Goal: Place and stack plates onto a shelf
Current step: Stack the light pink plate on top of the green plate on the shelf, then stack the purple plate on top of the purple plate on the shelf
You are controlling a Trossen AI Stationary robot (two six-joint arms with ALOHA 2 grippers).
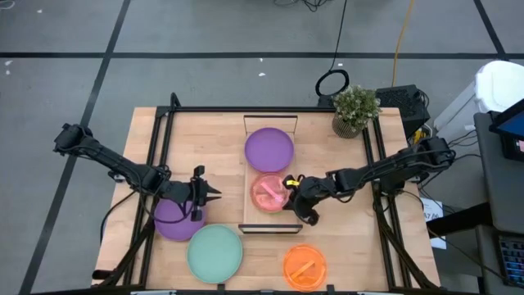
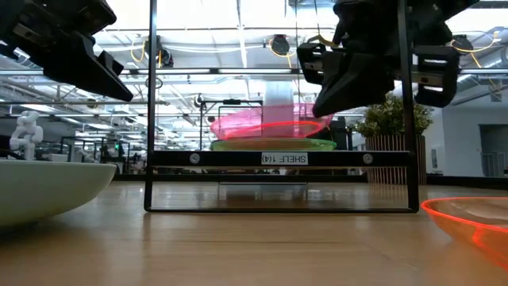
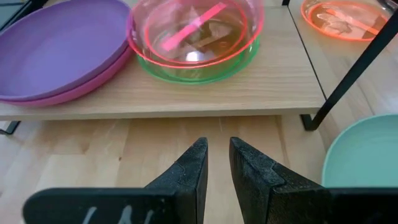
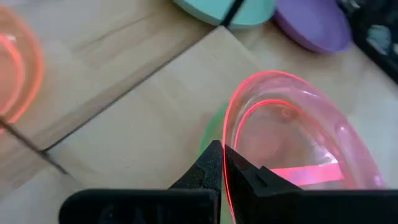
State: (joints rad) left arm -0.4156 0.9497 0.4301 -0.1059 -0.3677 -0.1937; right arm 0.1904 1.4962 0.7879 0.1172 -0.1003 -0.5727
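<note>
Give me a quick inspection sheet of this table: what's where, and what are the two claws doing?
Surface: wooden table, bare between items.
Job's things: shelf holds purple plate on a magenta one, and pink plate, tilted, over a green plate. Off the shelf: second purple plate, mint plate, orange plate.
Clutter: potted plant.
Claws: right claw shut on the pink plate's rim; left claw beside the shelf, slightly open, empty.
Cables: on the floor beyond the table.
Surroundings: lab room behind.
</note>
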